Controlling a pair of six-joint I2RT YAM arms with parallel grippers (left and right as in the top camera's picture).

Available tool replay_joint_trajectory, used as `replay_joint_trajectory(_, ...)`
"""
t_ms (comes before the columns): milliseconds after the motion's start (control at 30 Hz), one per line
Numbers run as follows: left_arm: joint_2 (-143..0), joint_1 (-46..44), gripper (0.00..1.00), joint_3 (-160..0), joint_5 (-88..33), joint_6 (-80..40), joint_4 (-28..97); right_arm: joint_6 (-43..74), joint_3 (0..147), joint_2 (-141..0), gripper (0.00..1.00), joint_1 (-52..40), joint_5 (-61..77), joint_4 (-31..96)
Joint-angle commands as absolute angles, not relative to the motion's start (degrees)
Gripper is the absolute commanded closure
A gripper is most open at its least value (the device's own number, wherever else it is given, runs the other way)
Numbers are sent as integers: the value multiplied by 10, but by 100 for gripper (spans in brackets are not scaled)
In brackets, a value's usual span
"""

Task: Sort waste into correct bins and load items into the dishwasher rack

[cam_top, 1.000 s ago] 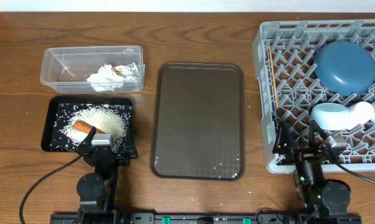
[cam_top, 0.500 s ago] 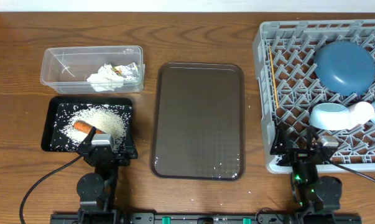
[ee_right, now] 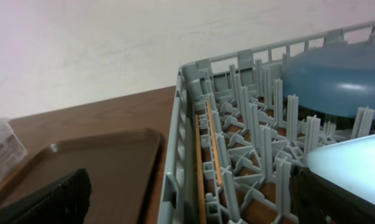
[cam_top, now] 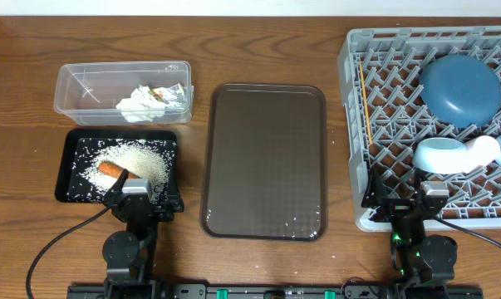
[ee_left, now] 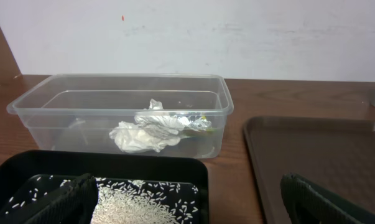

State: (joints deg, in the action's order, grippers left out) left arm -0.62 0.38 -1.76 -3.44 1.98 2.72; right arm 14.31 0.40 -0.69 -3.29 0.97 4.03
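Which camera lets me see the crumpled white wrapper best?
The left wrist view: the crumpled white wrapper with yellow-green print sits close up and large, seen through the wall of the clear plastic rectangular box. The overhead view shows the wrapper small, from above. The right wrist view shows only the edge of the box, no wrapper.

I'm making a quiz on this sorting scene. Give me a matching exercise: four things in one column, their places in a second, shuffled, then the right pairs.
Things:
1. crumpled wrapper
2. carrot
3. dark-blue dish
4. chopsticks

Places:
A. along the rack's left edge
B. in the black tray, on the rice
C. in the clear plastic box
D. in the far right part of the grey rack

Pairs: 1-C, 2-B, 3-D, 4-A
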Motion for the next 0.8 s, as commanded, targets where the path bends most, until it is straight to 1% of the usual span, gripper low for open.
replay_joint_trajectory(0, -2, 7, 4, -2, -32, 28, 38, 67, 3, -3, 1, -22, 0, 44)
replay_joint_trajectory(100, -2, 7, 4, -2, -32, 28, 38, -6, 3, -3, 1, -22, 0, 44)
replay_joint_trajectory(167, -2, 7, 4, -2, -32, 28, 38, -27, 3, -3, 1, -22, 0, 44)
replay_joint_trajectory(767, -2, 7, 4, -2, -32, 28, 38, -11, 3, -3, 1, -22, 4, 43)
